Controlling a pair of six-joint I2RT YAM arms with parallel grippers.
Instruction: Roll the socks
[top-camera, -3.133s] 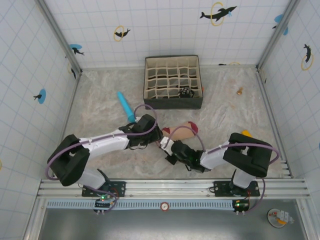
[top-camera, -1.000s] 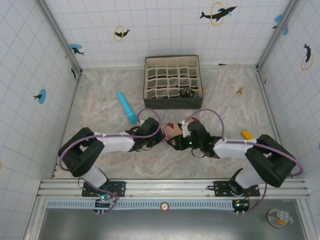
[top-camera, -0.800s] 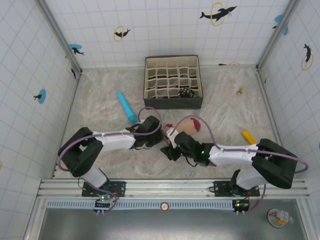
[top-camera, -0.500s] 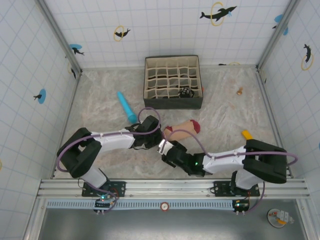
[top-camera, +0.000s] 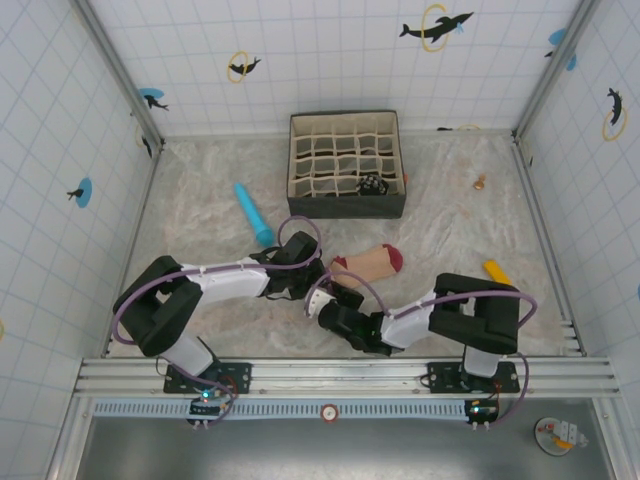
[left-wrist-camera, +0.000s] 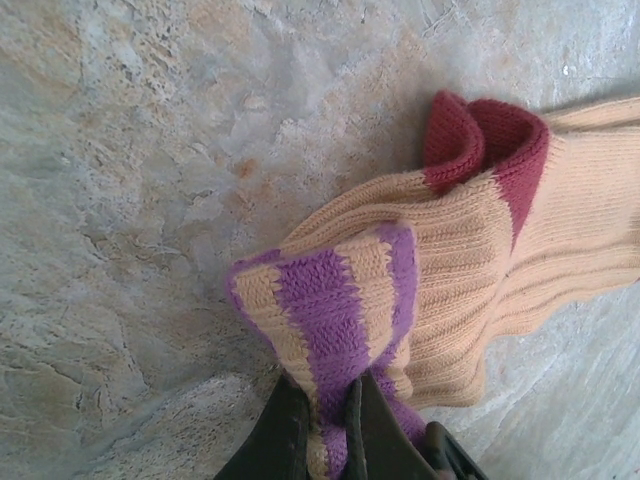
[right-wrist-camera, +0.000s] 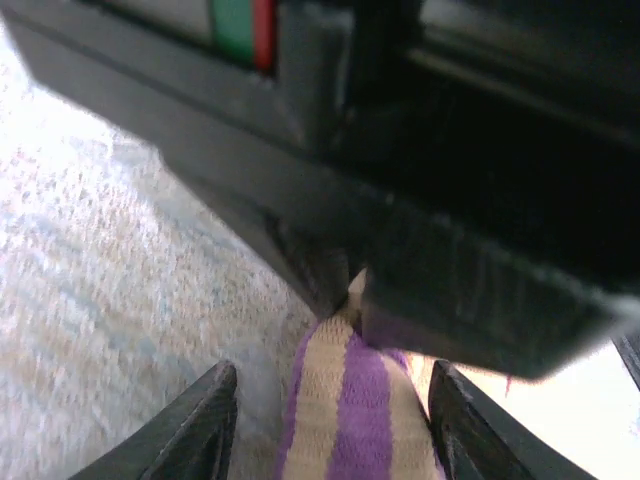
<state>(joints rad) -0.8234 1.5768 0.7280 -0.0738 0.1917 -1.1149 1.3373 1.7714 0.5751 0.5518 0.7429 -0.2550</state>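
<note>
The peach sock (top-camera: 366, 263) lies on the table with its maroon toe (top-camera: 394, 258) pointing right. In the left wrist view the sock (left-wrist-camera: 490, 240) is folded, its maroon heel (left-wrist-camera: 492, 150) up. My left gripper (left-wrist-camera: 325, 415) is shut on its purple-and-peach striped cuff (left-wrist-camera: 330, 300). In the top view the left gripper (top-camera: 320, 277) is at the sock's left end. My right gripper (top-camera: 322, 301) is just in front of it. The right gripper (right-wrist-camera: 335, 425) is open, fingers either side of the cuff (right-wrist-camera: 350, 420). A black-and-white bundle (top-camera: 373, 185) sits in the box.
A dark divided box (top-camera: 346, 205) stands at the back centre. A blue cylinder (top-camera: 253, 213) lies left of it, close to the left arm. A yellow piece (top-camera: 494, 270) lies at the right and a small tan object (top-camera: 480, 182) at the back right.
My right arm is still at the sock's near left, ending at the cuff. The sock is still stretched out rightward. The left gripper has taken hold.
</note>
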